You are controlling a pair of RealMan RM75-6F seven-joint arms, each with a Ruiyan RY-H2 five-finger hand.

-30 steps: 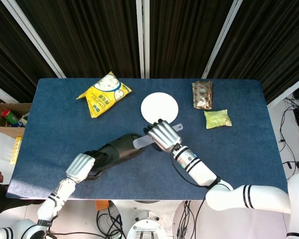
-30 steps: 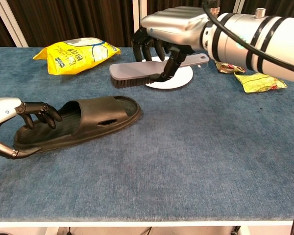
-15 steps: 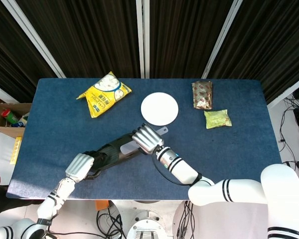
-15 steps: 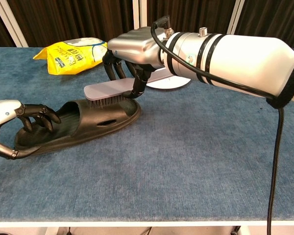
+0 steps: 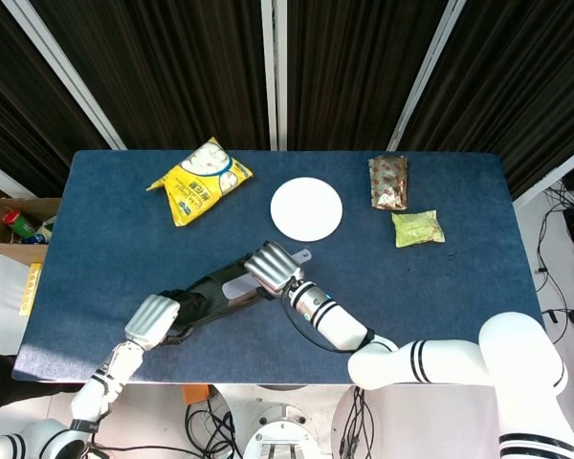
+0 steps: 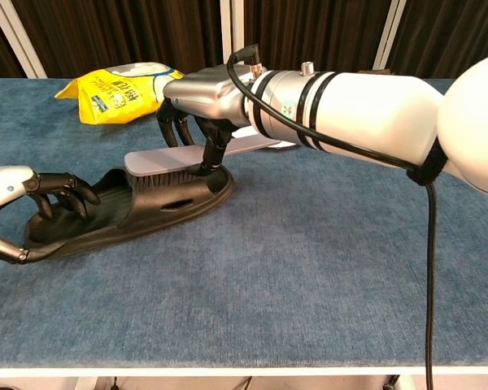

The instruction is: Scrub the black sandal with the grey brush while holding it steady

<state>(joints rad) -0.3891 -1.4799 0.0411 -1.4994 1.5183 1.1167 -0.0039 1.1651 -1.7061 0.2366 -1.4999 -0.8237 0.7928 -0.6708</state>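
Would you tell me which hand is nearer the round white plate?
Right. The right hand grips the grey brush just below the white plate; the left hand sits far down-left.

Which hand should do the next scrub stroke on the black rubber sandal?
Right. The right hand already grips the grey plastic brush, its bristles down on the black rubber sandal's strap. The left hand rests fingers on the heel end, steadying it, so it should keep that job.

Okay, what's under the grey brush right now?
The black sandal lies under the grey brush, bristles on its strap. The right robot hand covers the brush's handle; the contact patch is hidden.
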